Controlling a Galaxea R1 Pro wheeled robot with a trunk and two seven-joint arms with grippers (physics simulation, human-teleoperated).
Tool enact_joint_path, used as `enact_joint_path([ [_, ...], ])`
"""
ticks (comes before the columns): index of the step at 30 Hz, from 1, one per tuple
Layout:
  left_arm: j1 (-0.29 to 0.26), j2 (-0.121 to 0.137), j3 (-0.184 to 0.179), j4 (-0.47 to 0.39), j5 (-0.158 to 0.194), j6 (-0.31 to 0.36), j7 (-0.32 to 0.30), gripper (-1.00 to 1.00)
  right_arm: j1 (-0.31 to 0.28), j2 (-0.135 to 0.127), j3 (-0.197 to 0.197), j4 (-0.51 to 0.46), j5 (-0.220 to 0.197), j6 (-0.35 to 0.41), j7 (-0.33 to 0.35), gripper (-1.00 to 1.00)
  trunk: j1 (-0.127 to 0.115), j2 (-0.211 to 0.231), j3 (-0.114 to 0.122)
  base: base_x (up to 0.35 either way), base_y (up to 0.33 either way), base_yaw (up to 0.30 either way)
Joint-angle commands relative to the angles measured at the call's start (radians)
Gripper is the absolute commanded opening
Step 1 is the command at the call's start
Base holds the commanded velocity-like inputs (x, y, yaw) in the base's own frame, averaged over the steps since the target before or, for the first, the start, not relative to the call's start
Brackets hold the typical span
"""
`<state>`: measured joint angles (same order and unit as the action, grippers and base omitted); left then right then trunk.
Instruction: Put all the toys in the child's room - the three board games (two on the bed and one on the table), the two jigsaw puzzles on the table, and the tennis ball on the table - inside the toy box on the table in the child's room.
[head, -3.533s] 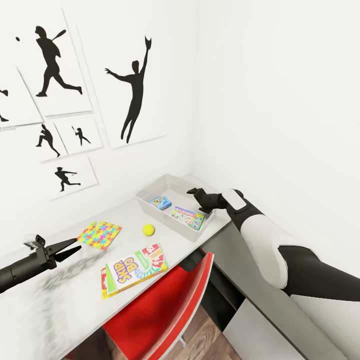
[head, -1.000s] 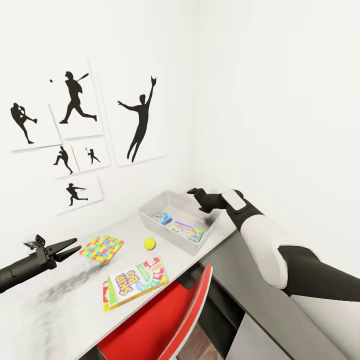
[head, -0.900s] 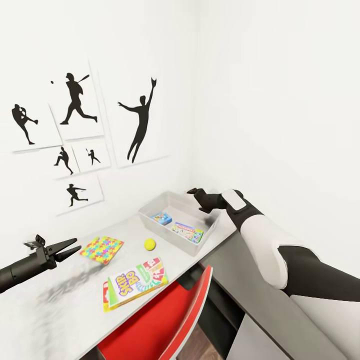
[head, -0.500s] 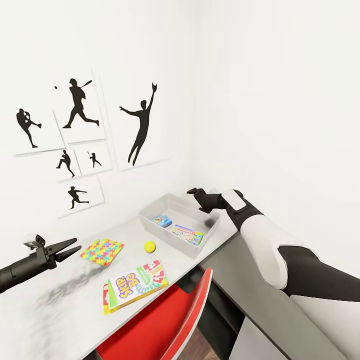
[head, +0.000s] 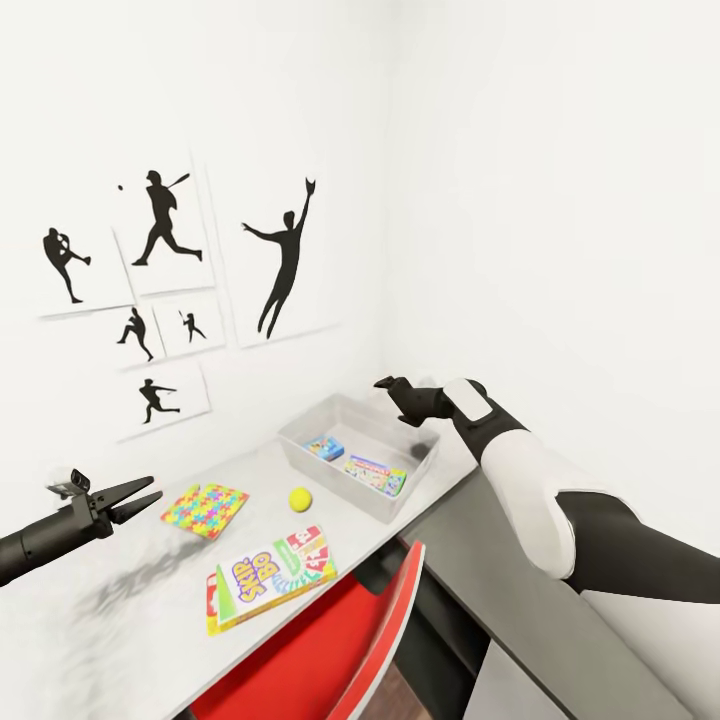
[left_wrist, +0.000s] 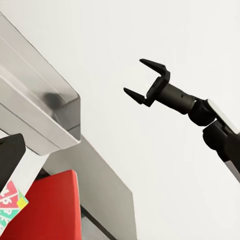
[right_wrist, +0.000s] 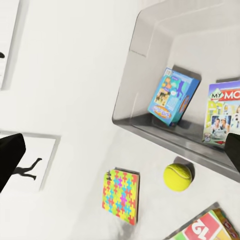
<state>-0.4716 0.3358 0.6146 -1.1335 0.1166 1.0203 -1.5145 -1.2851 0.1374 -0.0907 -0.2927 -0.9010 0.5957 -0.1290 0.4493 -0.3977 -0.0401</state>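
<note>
The light grey toy box (head: 300, 428) stands at the table's (head: 130, 610) far corner. Inside lie the small blue board game (head: 323, 447) and the Monopoly one (head: 376, 474). On the table in front are the tennis ball (head: 300, 499), a mosaic jigsaw puzzle (head: 204, 509) and the Skip-Bo box (head: 270, 579). My right gripper (head: 377, 382) hovers open over the box's far rim, empty. My left gripper (head: 156, 488) is open and empty above the table, left of the puzzle. The right wrist view looks down on the toy box (right_wrist: 150, 75), ball (right_wrist: 178, 177) and puzzle (right_wrist: 120, 196).
A red chair (head: 330, 640) is tucked under the table's front edge, below the Skip-Bo box. A lower dark grey unit (head: 520, 620) runs along the right wall under my right arm. Black silhouette pictures (head: 160, 290) hang on the wall behind the table.
The whole head view has shifted: the wall pictures and table sit lower and smaller, so the camera moved. Both arms hold their pose and the toys lie where they were.
</note>
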Motion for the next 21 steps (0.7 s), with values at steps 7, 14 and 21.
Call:
enact_joint_path([
  [7, -0.001, 0.0, 0.001, 0.0, 0.001, 0.011, -0.005, 1.0, 0.001, 0.001, -0.006, -0.002, -0.006, 0.004, -0.006, 1.0, 0.001, -0.002, 0.009, 0.0, 0.0, 0.0],
  [14, -0.001, 0.0, 0.001, 0.0, 0.0, 0.011, -0.004, 1.0, 0.001, 0.001, -0.005, -0.002, -0.005, 0.004, 0.032, 1.0, 0.001, -0.002, 0.021, 0.0, 0.0, 0.0],
  [21, -0.001, 0.0, 0.0, 0.0, -0.002, 0.011, -0.004, 1.0, 0.0, 0.004, -0.002, -0.003, -0.002, 0.003, 0.06, 1.0, 0.001, -0.002, 0.031, -0.057, 0.0, 0.0],
])
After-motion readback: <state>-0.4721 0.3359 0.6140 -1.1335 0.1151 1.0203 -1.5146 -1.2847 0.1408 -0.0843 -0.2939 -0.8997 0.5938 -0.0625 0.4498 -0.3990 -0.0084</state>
